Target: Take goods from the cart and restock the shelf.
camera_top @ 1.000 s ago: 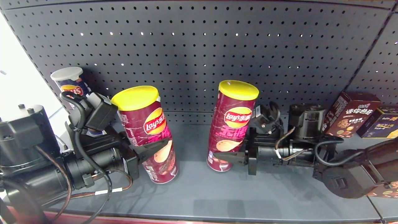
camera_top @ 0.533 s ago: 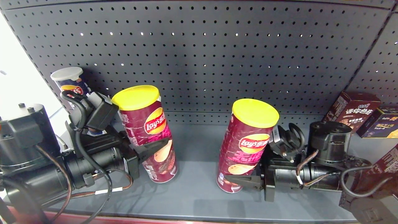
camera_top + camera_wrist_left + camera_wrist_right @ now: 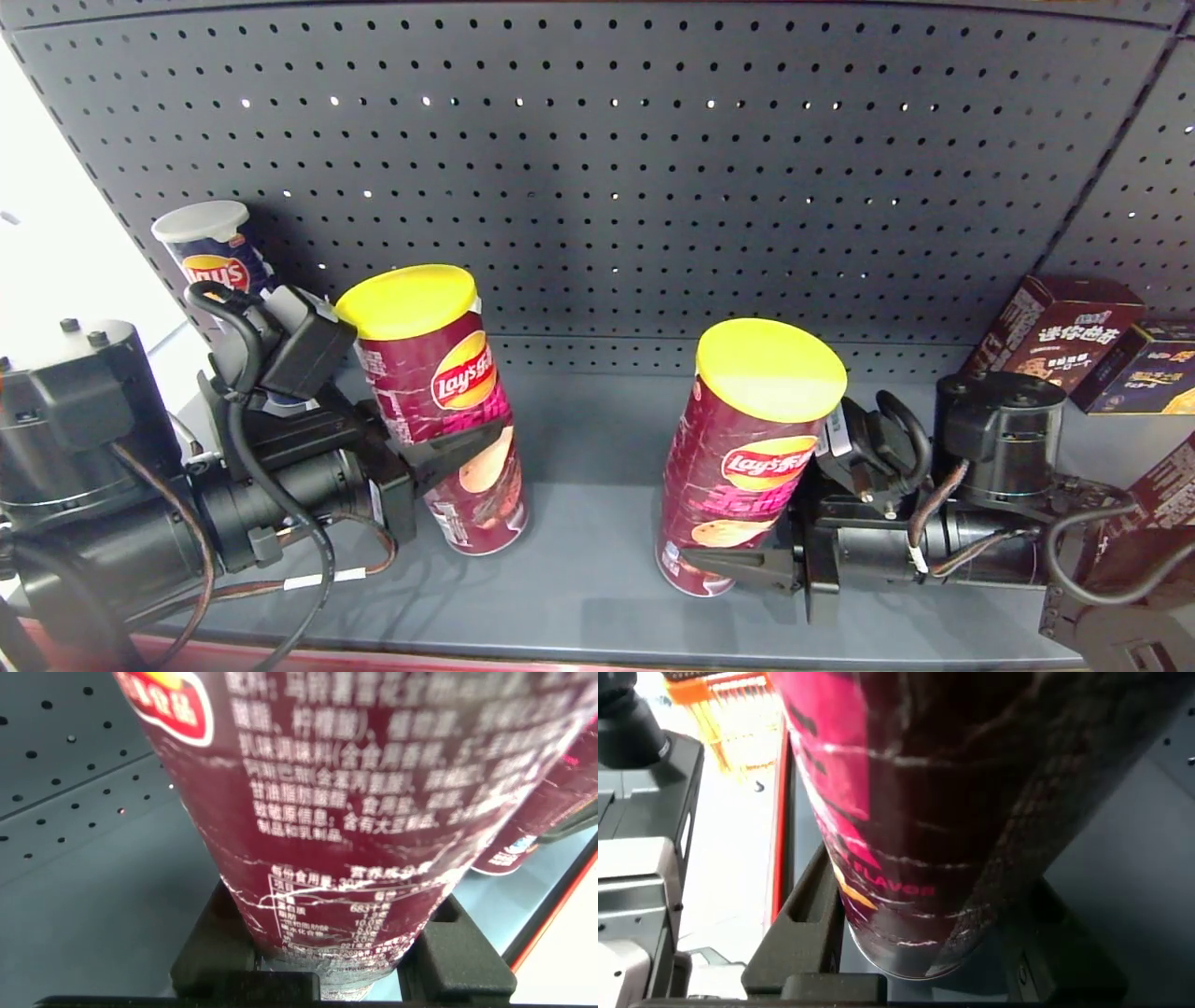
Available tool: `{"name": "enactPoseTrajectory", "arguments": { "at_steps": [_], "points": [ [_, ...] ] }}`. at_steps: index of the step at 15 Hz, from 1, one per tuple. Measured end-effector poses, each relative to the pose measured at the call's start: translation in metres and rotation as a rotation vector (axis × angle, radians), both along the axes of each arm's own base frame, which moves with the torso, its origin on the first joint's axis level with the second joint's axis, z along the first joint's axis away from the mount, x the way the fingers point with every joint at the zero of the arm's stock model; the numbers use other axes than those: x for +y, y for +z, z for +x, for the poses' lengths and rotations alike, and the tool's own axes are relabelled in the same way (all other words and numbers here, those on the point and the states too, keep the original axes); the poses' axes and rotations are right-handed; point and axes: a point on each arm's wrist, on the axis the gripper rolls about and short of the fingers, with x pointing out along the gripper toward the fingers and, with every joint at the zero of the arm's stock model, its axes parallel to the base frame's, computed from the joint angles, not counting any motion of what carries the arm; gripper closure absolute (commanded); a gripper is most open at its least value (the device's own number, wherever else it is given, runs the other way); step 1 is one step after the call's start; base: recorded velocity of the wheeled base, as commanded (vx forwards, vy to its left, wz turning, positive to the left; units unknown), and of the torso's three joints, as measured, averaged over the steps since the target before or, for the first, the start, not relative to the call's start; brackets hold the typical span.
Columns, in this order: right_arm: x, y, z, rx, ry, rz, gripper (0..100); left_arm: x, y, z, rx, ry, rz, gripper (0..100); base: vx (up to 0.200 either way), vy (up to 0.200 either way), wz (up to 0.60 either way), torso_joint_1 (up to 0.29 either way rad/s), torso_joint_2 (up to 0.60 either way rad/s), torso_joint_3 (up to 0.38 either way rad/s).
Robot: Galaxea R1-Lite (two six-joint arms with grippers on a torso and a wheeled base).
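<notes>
Two maroon chip cans with yellow lids are over the grey shelf [image 3: 597, 569]. My left gripper [image 3: 467, 457] is shut on the lower half of the left can [image 3: 439, 392], which tilts slightly with its base at the shelf floor. In the left wrist view this can [image 3: 355, 831] sits between the fingers [image 3: 215, 957] of the left gripper [image 3: 336, 966]. My right gripper [image 3: 738, 560] is shut on the right can [image 3: 747, 467], tilted, near the shelf's front. The right wrist view shows that can [image 3: 943, 821] clamped in the right gripper [image 3: 915, 952].
A blue chip can with a white lid [image 3: 213, 247] stands at the back left against the pegboard wall [image 3: 597, 187]. Brown snack boxes [image 3: 1055, 341] and a dark box [image 3: 1144, 373] sit at the right. Open shelf floor lies between the two held cans.
My right gripper has carried its can toward the shelf's front and to the right, lower in view. The left can has shifted down only slightly.
</notes>
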Motion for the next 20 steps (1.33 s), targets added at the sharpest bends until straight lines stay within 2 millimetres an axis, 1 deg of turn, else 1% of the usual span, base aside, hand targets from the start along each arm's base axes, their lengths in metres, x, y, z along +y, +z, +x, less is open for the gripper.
{"name": "enactPoseTrajectory", "arguments": {
  "at_steps": [4,9,14,15,20],
  "points": [
    [0.001,0.000,-0.003,0.003,0.009,-0.002,100,0.000,-0.001,0.000,0.002,0.000,0.001,100,0.000,0.000,0.00,0.000,0.00,0.000],
    [0.004,-0.006,-0.007,0.021,0.020,-0.017,100,0.000,-0.002,-0.001,0.006,0.001,0.002,100,0.000,0.000,0.00,0.000,0.00,0.000],
    [0.005,-0.011,-0.006,0.024,0.020,-0.032,100,0.000,-0.002,-0.001,0.006,0.000,0.002,100,0.000,0.000,0.00,0.000,0.00,0.000],
    [0.006,-0.013,-0.006,0.023,0.021,-0.038,0,0.000,-0.002,-0.001,0.006,0.001,0.002,100,0.000,0.000,0.00,0.000,0.00,0.000],
    [0.005,-0.019,-0.006,0.030,-0.021,-0.059,0,0.000,-0.002,0.000,0.007,0.002,0.003,100,0.000,0.000,0.00,0.000,0.00,0.000]
  ]
}}
